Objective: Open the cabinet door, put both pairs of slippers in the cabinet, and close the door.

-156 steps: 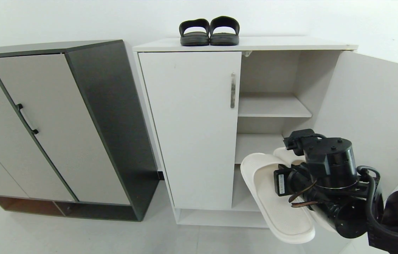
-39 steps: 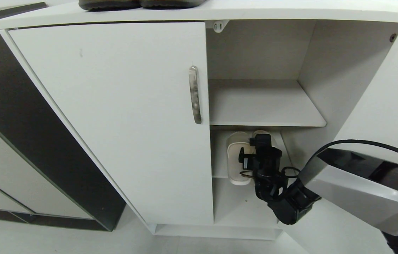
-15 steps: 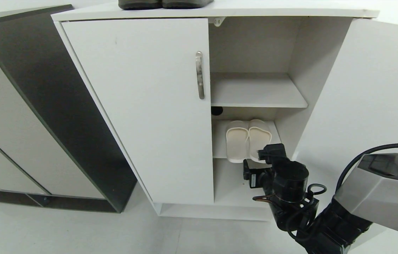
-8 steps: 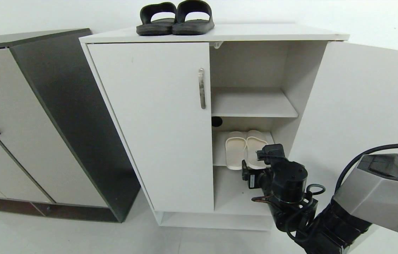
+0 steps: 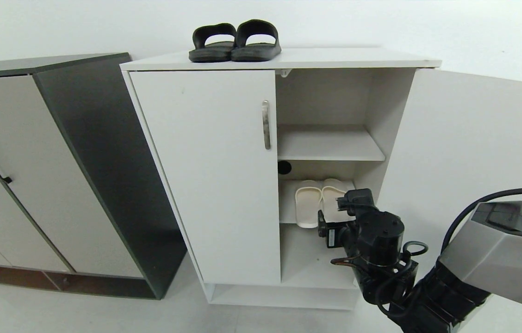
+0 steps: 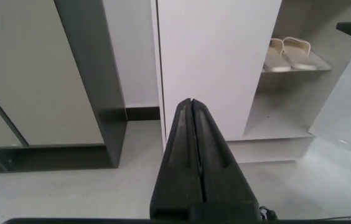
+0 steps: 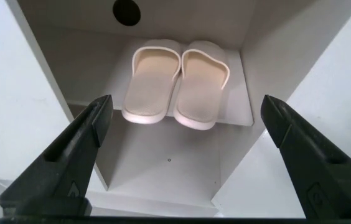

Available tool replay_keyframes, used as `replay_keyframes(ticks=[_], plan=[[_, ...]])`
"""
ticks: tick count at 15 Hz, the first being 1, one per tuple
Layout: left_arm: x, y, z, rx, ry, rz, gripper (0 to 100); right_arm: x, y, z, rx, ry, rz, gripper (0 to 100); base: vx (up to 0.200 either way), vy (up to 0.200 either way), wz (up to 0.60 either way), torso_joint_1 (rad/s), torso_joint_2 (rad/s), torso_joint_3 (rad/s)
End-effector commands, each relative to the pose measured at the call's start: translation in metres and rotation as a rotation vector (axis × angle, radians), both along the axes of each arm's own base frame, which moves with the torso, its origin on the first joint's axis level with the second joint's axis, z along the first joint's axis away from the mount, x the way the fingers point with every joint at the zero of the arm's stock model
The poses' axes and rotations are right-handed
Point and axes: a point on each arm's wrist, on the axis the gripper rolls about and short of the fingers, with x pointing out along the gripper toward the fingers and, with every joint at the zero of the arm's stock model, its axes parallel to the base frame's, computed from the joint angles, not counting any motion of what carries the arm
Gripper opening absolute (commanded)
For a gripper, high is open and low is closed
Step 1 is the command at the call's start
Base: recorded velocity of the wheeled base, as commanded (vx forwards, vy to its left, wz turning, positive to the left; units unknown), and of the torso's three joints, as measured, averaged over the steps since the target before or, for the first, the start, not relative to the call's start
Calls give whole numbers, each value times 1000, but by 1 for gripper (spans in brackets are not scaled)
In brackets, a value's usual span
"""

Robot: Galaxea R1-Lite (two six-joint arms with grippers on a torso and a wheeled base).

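Note:
The white cabinet (image 5: 214, 175) has its right door (image 5: 474, 152) swung open and its left door closed. A white pair of slippers (image 5: 319, 201) (image 7: 194, 87) (image 6: 294, 53) lies side by side on the middle shelf, toes inward. A black pair of slippers (image 5: 235, 41) sits on the cabinet top. My right gripper (image 7: 187, 106) is open and empty, just outside the opening in front of the white pair; its wrist (image 5: 374, 236) hangs below that shelf. My left gripper (image 6: 191, 102) is shut on nothing, low in front of the closed door.
A dark grey cabinet (image 5: 57, 175) stands close on the left. The upper shelf (image 5: 328, 143) and bottom compartment (image 5: 312, 259) are bare. A round hole (image 7: 126, 10) is in the back panel. The open door bounds the right side.
The right gripper carried the white slippers onto the middle shelf, let them go and drew back out. The head view has pulled back and tilted up over the last second.

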Motion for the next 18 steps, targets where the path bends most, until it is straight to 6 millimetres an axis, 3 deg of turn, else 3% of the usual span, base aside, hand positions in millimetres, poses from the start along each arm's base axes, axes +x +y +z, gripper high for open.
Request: replay_keyframes(ticks=[1,14,18], plan=[[0,0,0,0,2,0,0,0,0,0,-1,-1,0,100,0,0,0,0,0,0],[0,0,0,1,2,0,0,-7,-5,-7,-62,27,15,100,0,185,0,4,3,3],[0,0,0,1,2,0,0,-13,-8,1,-54,18,49,100,0,150,0,1,2,5]])
